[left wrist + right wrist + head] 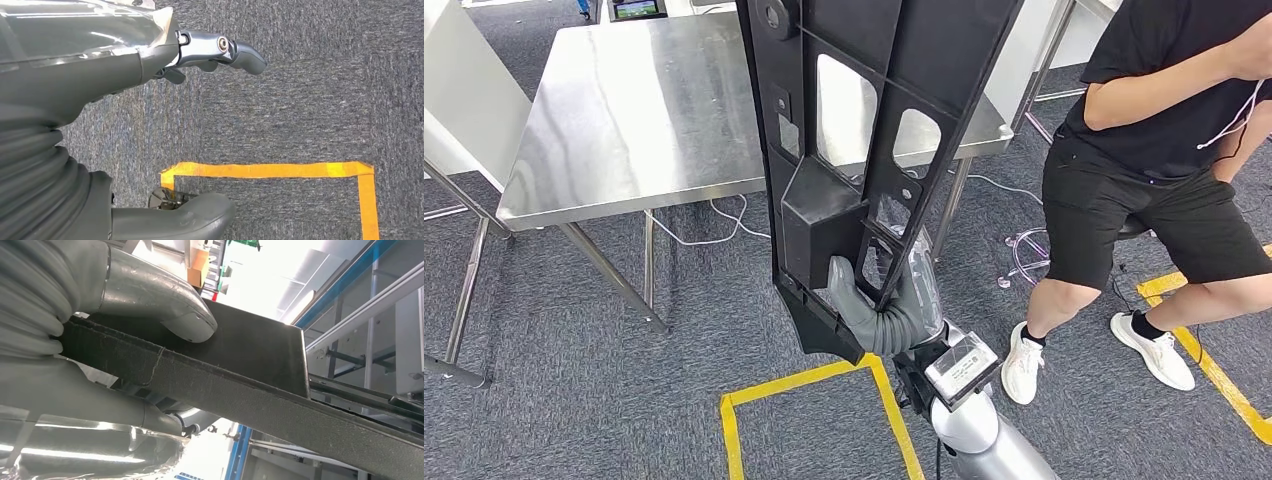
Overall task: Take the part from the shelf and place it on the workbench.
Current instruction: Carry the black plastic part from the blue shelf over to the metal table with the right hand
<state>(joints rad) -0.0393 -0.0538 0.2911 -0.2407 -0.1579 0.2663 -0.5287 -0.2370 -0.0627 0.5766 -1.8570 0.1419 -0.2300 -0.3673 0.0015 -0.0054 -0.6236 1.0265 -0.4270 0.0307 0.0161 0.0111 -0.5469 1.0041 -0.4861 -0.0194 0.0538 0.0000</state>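
Your right hand [879, 300] grips the lower end of the long black part [864, 130], thumb pressed to its face, holding it upright in front of the steel workbench [644, 120]. Your left hand [165, 50] hangs over grey carpet and yellow floor tape [270, 170], fingers apart, holding nothing. You see a person [1164, 150] sitting to the right.

The part [864, 130] is a long black plastic panel with several cut-out windows and a box-shaped boss. It stands upright, rising above the right hand [879, 300], which grips its lower end, thumb across the face.
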